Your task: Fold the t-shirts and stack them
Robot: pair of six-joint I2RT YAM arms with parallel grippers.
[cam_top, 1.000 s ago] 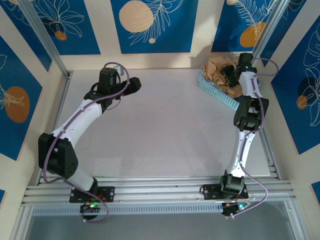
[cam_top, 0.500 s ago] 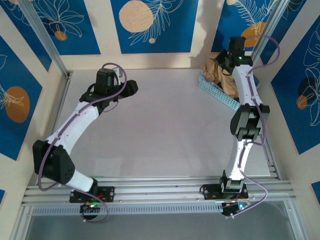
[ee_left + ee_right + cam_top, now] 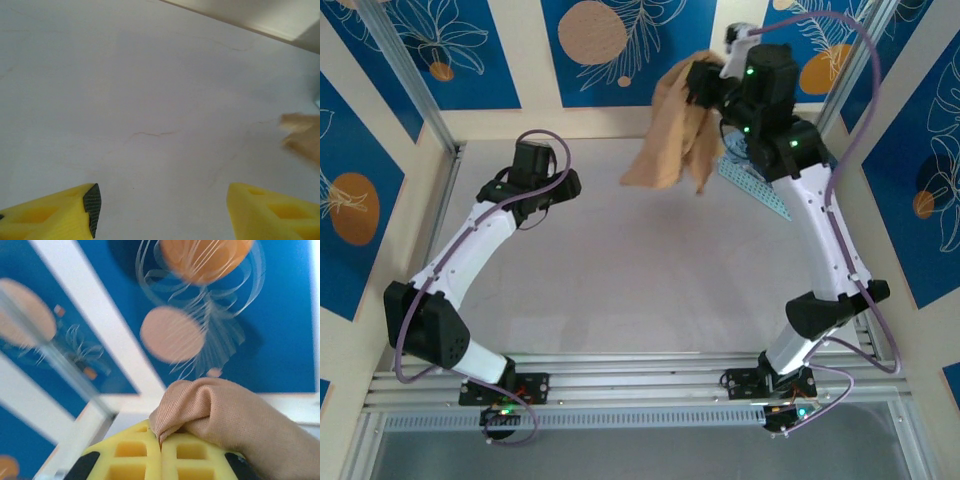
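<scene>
1. Wall panels (image 3: 650, 60): blue, with orange discs and white leaf line-work, cream strips between them. They stand behind and to both sides of the basket.
2. Surface (image 3: 640, 280): pale grey-white, matte, with faint hairline marks. It spreads left of the basket and toward the near rails.
3. Right arm (image 3: 820, 220): white and black, raised over the basket and hiding most of it.
4. Left arm (image 3: 470, 250): well left of the basket, low over the surface.
5. T-shirt (image 3: 670, 140): plain tan cloth hanging in the air just left of the basket. It is bunched at the top, long axis roughly vertical, loose end pointing down.
6. Basket (image 3: 760, 190): light-blue lattice at the surface's far right.
7. Right claw (image 3: 161, 440): yellow pads pressed together, pinching a fold of the t-shirt.
8. Left claw (image 3: 161, 205): fingers spread wide, the surface seen between them.
</scene>
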